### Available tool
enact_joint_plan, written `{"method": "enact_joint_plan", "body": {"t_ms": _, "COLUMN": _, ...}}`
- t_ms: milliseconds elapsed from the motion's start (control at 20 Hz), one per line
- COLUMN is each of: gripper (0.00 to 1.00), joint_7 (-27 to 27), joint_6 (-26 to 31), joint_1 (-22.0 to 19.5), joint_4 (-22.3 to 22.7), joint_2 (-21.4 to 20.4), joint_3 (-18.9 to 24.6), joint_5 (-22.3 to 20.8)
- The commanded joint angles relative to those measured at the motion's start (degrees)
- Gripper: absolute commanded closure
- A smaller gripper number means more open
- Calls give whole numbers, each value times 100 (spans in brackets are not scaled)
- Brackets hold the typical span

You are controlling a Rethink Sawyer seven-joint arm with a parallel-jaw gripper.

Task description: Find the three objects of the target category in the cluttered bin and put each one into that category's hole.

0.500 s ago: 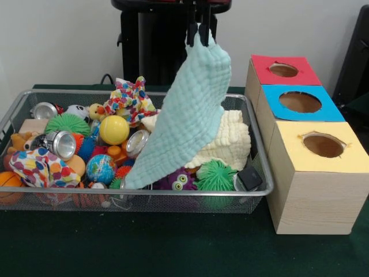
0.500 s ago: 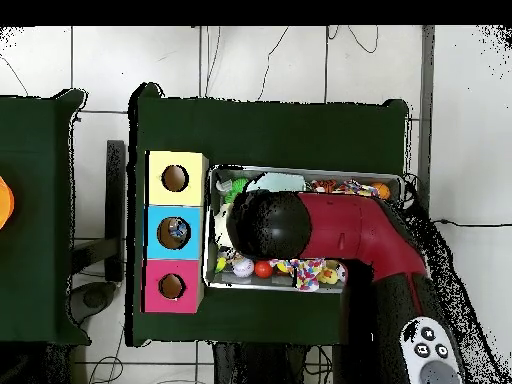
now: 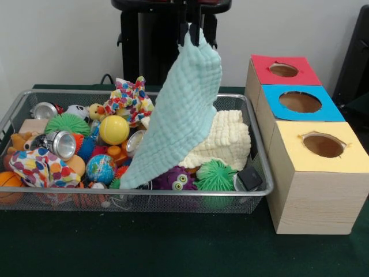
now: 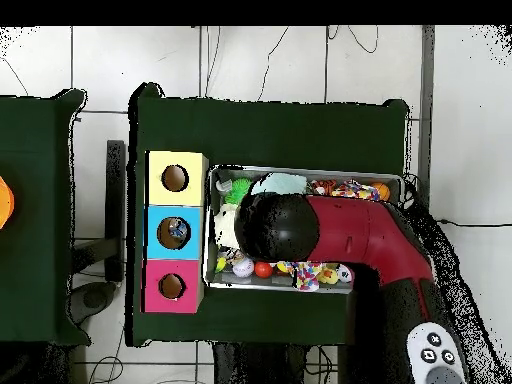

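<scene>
Above the wire-mesh bin (image 3: 17, 109), jaws pinch a waffle-textured mint cloth (image 3: 179, 115) hanging draped.

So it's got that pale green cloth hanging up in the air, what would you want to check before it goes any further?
1. Grip: the gripper is shut on the top corner of the mint cloth: ok.
2. Cloth clear of the bin: its lower edge still hangs down among the toys, beside the purple toy: not ok.
3. Nothing snagged or coming up with it: cannot tell, since the cloth hides what lies behind it.
4. Holes open: the red box, blue box and yellow box holes are all uncovered: ok.
5. Which hole suits cloth: cannot tell.
6. Path to the boxes: nothing stands between them and the bin: ok.
</scene>
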Motion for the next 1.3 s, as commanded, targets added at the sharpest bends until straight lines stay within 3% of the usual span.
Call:
{"method": "enact_joint_plan", "body": {"t_ms": 50, "gripper": 100, "joint_7": 461, "joint_6": 275, "joint_1": 19, "joint_4": 358, "joint_2": 250, "joint_3": -146, "joint_5": 96}}
{"method": "enact_joint_plan", "body": {"t_ms": 800, "gripper": 100, "joint_7": 1052, "joint_6": -14, "joint_1": 632, "joint_4": 369, "joint_2": 371, "joint_3": -430, "joint_5": 203}}
{"method": "enact_joint_plan", "body": {"t_ms": 1250, "gripper": 100, "joint_7": 1010, "joint_6": -35, "joint_1": 841, "joint_4": 299, "joint_2": 432, "joint_3": -638, "joint_5": 326}}
{"method": "enact_joint_plan", "body": {"t_ms": 1300, "gripper": 0, "joint_7": 967, "joint_6": -45, "joint_1": 869, "joint_4": 287, "joint_2": 443, "joint_3": -683, "joint_5": 346}}
